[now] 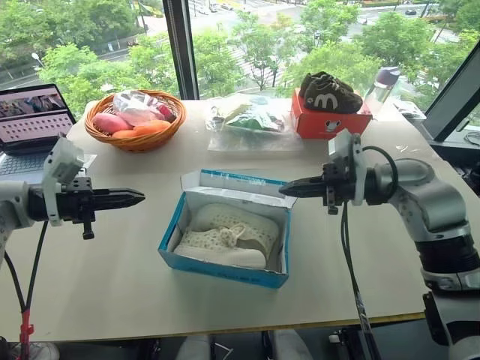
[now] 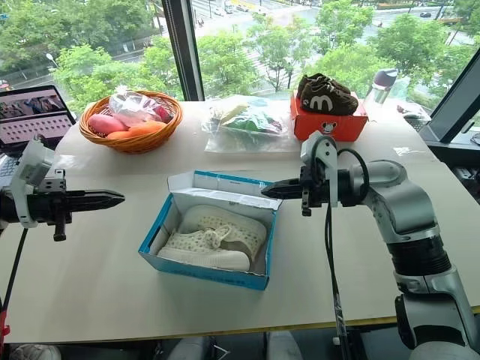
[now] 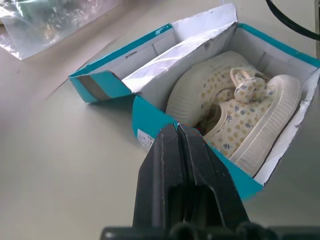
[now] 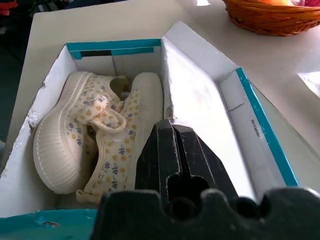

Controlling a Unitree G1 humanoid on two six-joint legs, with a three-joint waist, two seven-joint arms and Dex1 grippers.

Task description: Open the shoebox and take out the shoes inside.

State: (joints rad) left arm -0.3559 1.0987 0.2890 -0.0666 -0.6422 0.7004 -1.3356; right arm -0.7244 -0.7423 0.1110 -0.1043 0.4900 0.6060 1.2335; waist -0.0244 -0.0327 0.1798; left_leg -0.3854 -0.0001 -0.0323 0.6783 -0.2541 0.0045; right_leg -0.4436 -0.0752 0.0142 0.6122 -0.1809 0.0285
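The blue shoebox (image 1: 217, 267) stands open in the middle of the table, its lid (image 1: 236, 184) folded back on the far side. The cream-white shoes (image 1: 231, 234) lie inside, side by side. My left gripper (image 1: 139, 198) hovers left of the box, pointing right at it, shut and holding nothing. My right gripper (image 1: 285, 187) hovers over the box's far right corner, pointing left, shut and empty. The left wrist view looks past the shut fingertips (image 3: 170, 135) at the shoes (image 3: 240, 110). In the right wrist view the shoes (image 4: 95, 130) lie beyond the shut gripper (image 4: 172, 125).
A wicker basket (image 1: 135, 139) of fruit and a laptop (image 1: 30, 120) are at the far left. A clear plastic bag (image 1: 251, 124) lies behind the shoebox. A red-orange box (image 1: 330, 122) with dark sneakers (image 1: 328, 91) and a bottle (image 1: 382, 82) stand at the far right by the window.
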